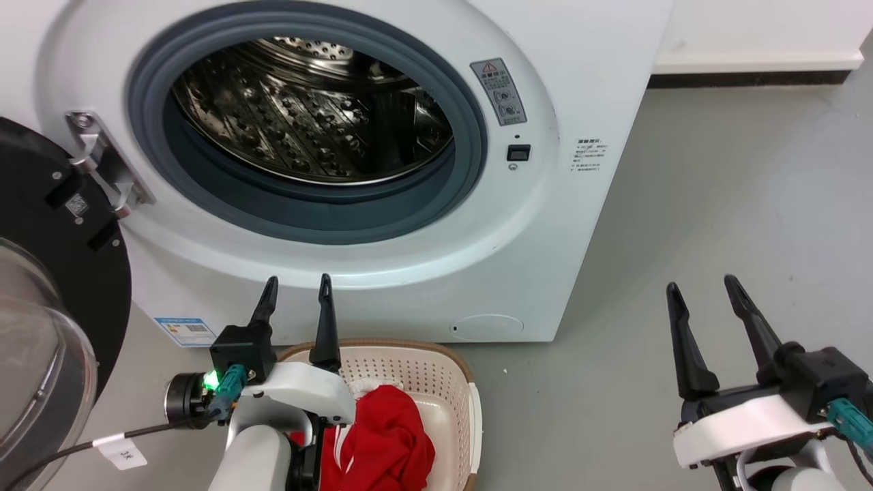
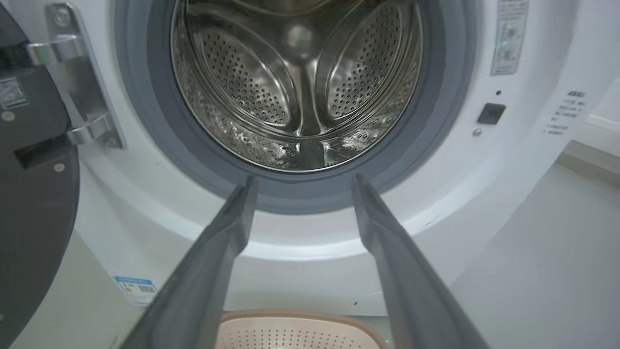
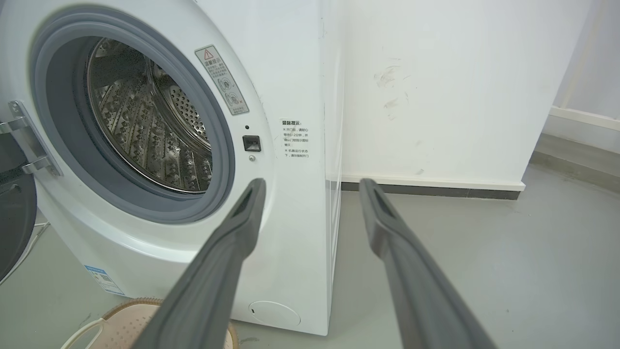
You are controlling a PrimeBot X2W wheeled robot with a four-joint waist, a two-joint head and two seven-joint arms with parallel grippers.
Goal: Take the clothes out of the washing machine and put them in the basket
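Note:
The white washing machine [image 1: 477,225] stands with its round door [image 1: 48,300] swung open to the left. Its steel drum [image 1: 314,116] looks bare inside, and the left wrist view shows the drum [image 2: 295,82] holding no fabric. The red clothes [image 1: 382,436] lie in the cream basket [image 1: 436,368] on the floor in front of the machine. My left gripper [image 1: 297,279] is open with nothing between its fingers, above the basket's near-left side, pointing at the machine's front. My right gripper [image 1: 702,281] is open over the floor to the machine's right.
Grey floor [image 1: 716,204] spreads to the right of the machine, up to a white wall with a dark baseboard [image 1: 743,78]. The open door's glass bowl [image 1: 41,382] bulges at the far left. A cable with a tag [image 1: 123,450] trails from my left wrist.

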